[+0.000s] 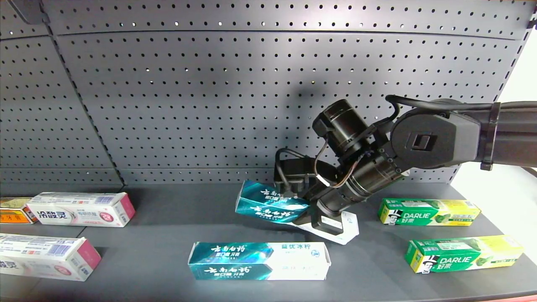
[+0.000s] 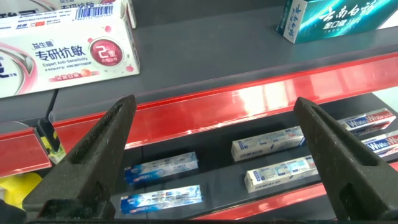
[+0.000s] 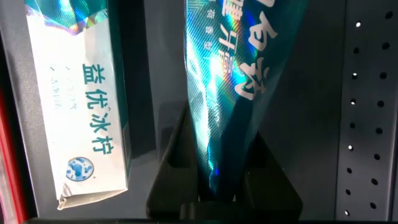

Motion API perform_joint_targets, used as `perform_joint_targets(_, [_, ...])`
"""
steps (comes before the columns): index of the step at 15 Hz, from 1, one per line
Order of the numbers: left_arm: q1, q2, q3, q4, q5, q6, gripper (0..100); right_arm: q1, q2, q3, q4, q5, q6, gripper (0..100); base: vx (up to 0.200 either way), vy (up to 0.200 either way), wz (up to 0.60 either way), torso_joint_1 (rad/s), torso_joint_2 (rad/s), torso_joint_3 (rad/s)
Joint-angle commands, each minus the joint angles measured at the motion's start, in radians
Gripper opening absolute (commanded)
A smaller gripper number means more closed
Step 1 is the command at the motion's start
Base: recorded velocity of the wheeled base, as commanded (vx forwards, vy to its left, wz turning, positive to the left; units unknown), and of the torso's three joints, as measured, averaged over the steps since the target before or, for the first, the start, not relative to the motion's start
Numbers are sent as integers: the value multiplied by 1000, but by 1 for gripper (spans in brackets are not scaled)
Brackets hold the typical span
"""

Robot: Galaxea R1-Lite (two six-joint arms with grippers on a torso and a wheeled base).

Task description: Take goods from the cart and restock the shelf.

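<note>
The biggest thing is the grey back wall, full of little holes. Under it is the flat grey shelf, with boxes of toothpaste lying on it. It has a shiny red strip along its front edge.

The right arm is big and black. It comes in from the right side and points down at the middle of the shelf.

A long blue-green and white box lies flat near the front of the shelf, in the middle. Two green and yellow boxes lie on the right side, one at the back and one at the front. Two pink and white boxes lie on the left side, one at the back and one at the front. An orange box peeks in at the far left, just beside the back pink one.

The right gripper squeezes a second blue-green box from both sides. This box is tilted. Its blue-green end is lifted up to the left and its white end is low by the shelf. It is just behind the flat blue-green box, between the pink boxes and the green ones.

The left gripper is spread wide with nothing in it. It hangs in front of the red strip. Past it, lower shelves hold small white and blue boxes
</note>
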Motion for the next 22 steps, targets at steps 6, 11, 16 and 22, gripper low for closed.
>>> perform_joint_targets(6, [0, 2, 0, 0, 0, 0, 100, 15, 29, -21, 0, 0, -8, 0, 0, 0, 0, 0, 0, 0])
perform_joint_targets(11, [0, 2, 0, 0, 0, 0, 100, 18, 57, -41, -2, 0, -11, 0, 0, 0, 0, 0, 0, 0])
perform_joint_targets(16, [0, 2, 0, 0, 0, 0, 100, 19, 65, -46, -6, 0, -11, 0, 0, 0, 0, 0, 0, 0])
perform_joint_targets(22, [0, 2, 0, 0, 0, 0, 100, 25, 86, -56, -12, 0, -11, 0, 0, 0, 0, 0, 0, 0])
